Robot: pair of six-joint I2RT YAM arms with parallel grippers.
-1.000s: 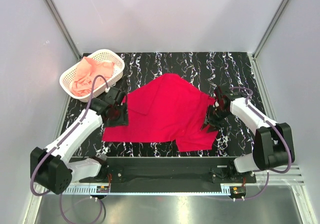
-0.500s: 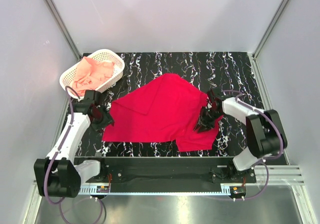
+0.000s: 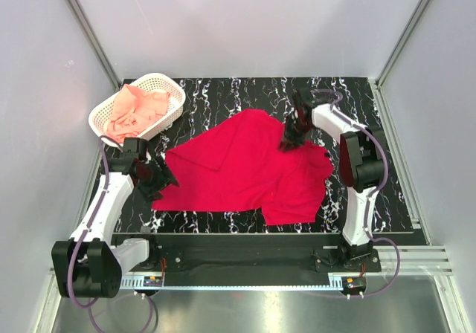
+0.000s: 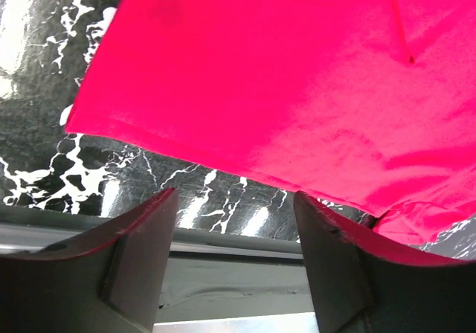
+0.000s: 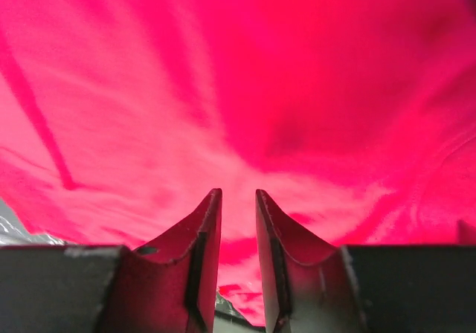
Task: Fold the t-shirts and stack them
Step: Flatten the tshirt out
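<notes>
— While the right hand [image 3: 288, 138] sits at the far right part of the red t-shirt [image 3: 238, 173], how should it take its hold?

— Its fingers stand nearly together, with only a slit between them and red cloth all around. Whether any cloth is pinched in that slit cannot be told. It would do well to catch a single layer at the edge rather than a bunch from the middle, and to lift low so the rest stays flat.

— And the left hand [image 3: 161, 178]?

— It is at the near left edge of the shirt, fingers wide apart and holding nothing, and the cloth's straight edge lies just beyond its tips. It should probably slide under that edge before pinching. An uneven pull from the two hands would likely skew the shirt.

— Which way does the shirt lie?

— It is spread on the middle of the desk [image 3: 223, 95], with its long axis running left to right and its left end a little nearer. A flap is turned over at the far left. The collar end cannot be made out.

— The other one?

— The salmon-pink t-shirt [image 3: 134, 116] lies crumpled in the white basket [image 3: 173, 108] at the far left.
</notes>
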